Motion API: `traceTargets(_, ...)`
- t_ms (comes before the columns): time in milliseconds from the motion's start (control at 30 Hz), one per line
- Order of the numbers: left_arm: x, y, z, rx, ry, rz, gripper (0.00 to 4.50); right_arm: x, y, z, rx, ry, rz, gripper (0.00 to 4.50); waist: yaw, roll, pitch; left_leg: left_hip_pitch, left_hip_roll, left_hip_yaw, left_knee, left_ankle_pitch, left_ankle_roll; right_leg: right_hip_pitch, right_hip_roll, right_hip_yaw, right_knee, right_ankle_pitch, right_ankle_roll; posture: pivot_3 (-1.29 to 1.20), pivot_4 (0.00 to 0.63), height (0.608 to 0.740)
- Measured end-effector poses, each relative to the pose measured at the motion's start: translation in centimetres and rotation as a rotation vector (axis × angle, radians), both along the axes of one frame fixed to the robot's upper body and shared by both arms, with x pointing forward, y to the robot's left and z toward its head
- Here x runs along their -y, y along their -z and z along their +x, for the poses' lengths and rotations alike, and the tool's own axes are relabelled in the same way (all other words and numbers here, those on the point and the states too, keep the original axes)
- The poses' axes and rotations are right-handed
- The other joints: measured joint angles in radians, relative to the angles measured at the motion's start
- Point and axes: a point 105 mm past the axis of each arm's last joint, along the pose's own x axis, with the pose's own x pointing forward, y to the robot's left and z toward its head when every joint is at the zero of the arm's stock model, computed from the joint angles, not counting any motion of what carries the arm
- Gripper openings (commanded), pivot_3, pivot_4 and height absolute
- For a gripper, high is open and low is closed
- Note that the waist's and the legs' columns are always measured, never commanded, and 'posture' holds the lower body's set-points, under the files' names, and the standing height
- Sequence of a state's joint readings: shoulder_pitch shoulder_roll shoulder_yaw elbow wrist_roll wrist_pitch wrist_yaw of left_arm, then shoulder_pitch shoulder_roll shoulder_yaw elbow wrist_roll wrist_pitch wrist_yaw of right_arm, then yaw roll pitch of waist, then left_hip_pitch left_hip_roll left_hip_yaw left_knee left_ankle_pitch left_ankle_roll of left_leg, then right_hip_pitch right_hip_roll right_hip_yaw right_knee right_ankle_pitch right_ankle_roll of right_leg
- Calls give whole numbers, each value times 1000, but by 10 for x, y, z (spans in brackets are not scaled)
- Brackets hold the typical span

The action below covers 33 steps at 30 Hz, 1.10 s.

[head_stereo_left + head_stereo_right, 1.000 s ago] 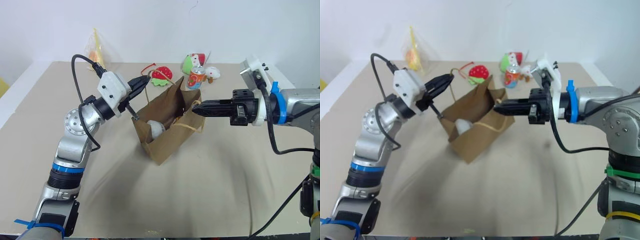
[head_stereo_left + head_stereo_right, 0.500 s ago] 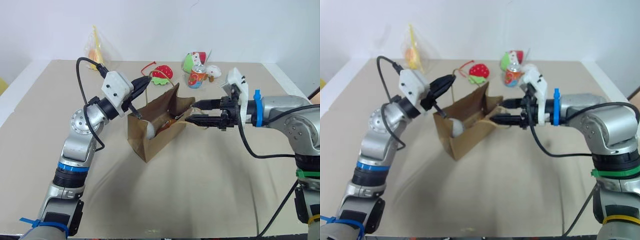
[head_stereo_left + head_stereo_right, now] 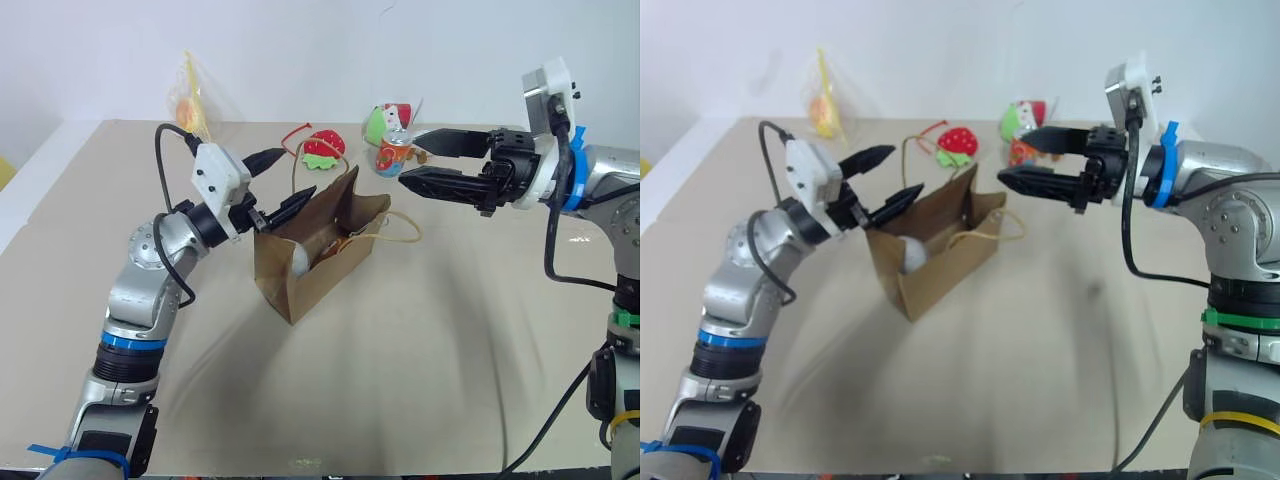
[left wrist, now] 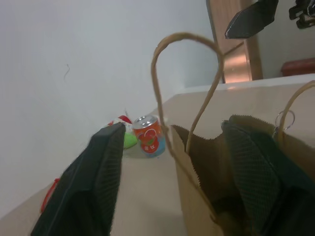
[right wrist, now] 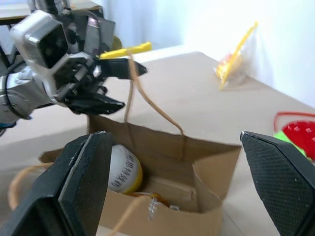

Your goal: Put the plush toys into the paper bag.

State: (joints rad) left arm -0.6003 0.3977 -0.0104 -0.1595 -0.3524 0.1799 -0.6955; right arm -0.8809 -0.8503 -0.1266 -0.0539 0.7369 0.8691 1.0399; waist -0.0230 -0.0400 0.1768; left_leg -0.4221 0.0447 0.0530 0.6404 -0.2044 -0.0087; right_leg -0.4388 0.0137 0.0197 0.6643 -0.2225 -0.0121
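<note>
left tool [image 3: 282, 182]: released, fingers spread and grasping nothing, at the near-left rim of the paper bag [image 3: 300, 270], one finger level with the rim and one above it. a bag handle loop rises beside these fingers. right tool [image 3: 432, 160]: released, fingers spread and empty, raised above and beyond the bag's right end, apart from it.

the paper bag stands open-mouthed on the tabletop [image 3: 420, 380], tilted slightly, with its second cord handle [image 3: 395, 228] drooped over the right side. inside it lies the white egg toy [image 5: 123, 169], yellow at one end, against the left wall; something tan and orange sits beside it in the bag, too hidden to identify.

handling, as judged: the plush toys are light and soft, will compress under the fingers and will not slip readily; take hold across the body. the bag is light, thin and creases easily; take it by the rim or a cord handle, and steady it while loading, since it could tip.

count: one paper bag; two cord handles; one egg toy visible in the bag. beyond the bag: one printed drink can [image 3: 393, 155], one red strawberry-like plush [image 3: 323, 150], one green-and-red plush [image 3: 385, 122], one small white plush [image 3: 426, 146] and one clear plastic bag [image 3: 192, 98] with yellow-orange contents.
</note>
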Motion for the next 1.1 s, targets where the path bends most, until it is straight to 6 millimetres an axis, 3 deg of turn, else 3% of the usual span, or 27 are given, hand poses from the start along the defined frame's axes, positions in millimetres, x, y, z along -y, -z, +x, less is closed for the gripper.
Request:
traceTargets(67,-2,-2,-2,-7,13,-4,4500,-5,-1,-5,11,-30,-7,2838,0,0,0,0,0,0,0,0,0,0,0,0,0,0,0,0,150,740)
traceTargets(133,-4,-5,-5,-20,35,-10,4500,-12,-2,-14,21,-78,-21,2213,-1,0,0,0,1,0,0,0,0,0,0,0,0,0,0,0,150,740)
traceTargets(167,-7,-7,-8,-33,53,-13,4500,-20,0,-23,23,-131,-40,1845,-1,0,0,0,1,0,0,0,0,0,0,0,0,0,0,0,150,740)
traceTargets(200,-20,-16,-18,-43,97,-1,4500,-38,5,-48,14,-281,-94,1304,0,0,0,0,1,-1,0,0,0,0,0,-1,0,0,0,0,150,740)
traceTargets(267,-23,-16,-24,-53,118,20,4500,-41,7,-56,-8,-322,-108,766,0,0,0,0,1,0,1,0,-1,0,0,-1,1,0,0,0,150,740)
traceTargets(300,-26,-13,-29,-77,136,42,4500,-45,12,-66,-36,-373,-127,225,0,0,0,0,1,0,1,0,-1,1,0,-1,1,0,0,0,150,740)
traceTargets(367,-28,-11,-31,-94,143,45,4500,-48,16,-71,-55,-398,-136,85,0,0,0,0,0,0,2,0,-1,1,-1,-1,1,0,0,0,150,740)
traceTargets(433,-33,-9,-41,-129,165,73,4500,-60,39,-86,-136,-482,-193,85,0,0,0,0,0,0,2,0,-1,1,-1,-1,1,0,0,0,150,740)
traceTargets(500,-35,-4,-48,-144,166,89,4500,-64,51,-91,-158,-498,-226,85,0,0,0,1,1,0,2,0,-1,1,-1,-1,1,0,0,0,150,740)
traceTargets(533,-36,2,-53,-167,166,90,4500,-68,67,-92,-180,-499,-265,85,0,0,0,0,1,0,3,0,-1,1,-1,-1,1,0,0,0,150,740)
traceTargets(700,-41,10,-60,-189,141,115,4500,-77,83,-80,-133,-430,-286,85,-2,0,0,2,2,0,3,1,-1,1,-1,0,1,1,0,0,150,740)
traceTargets(767,-50,25,-64,-222,85,121,4500,-94,96,-63,-66,-353,-260,85,-4,0,0,2,3,0,3,1,-2,0,0,0,2,1,-1,0,150,740)
traceTargets(867,-56,34,-69,-221,44,136,4500,-99,96,-50,-2,-280,-254,85,0,0,0,1,3,0,2,3,-4,0,-1,-1,2,1,-1,0,150,740)
traceTargets(1100,-62,43,-70,-223,-13,129,4500,-96,93,-50,40,-258,-275,85,1,-1,0,1,1,0,3,3,-4,0,-1,-1,2,1,-1,0,150,740)
